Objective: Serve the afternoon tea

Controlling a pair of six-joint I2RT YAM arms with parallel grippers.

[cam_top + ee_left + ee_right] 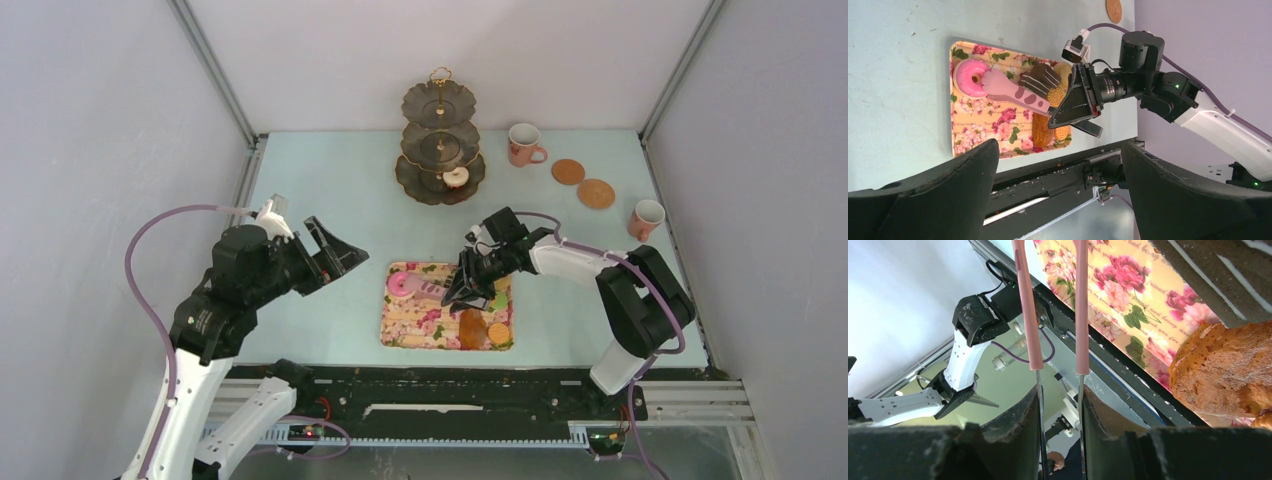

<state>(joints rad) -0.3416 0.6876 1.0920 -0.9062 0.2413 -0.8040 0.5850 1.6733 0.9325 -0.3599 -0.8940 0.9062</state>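
Top external view shows a pale blue table [330,190] between grey walls [100,120]; right gripper [466,293] clamps tongs [428,288] over the tray [405,326], left gripper [338,256] gapes empty.

Right gripper [462,293] hides part of green macaron [498,299]; chocolate slice [1218,275] cut by frame edge.
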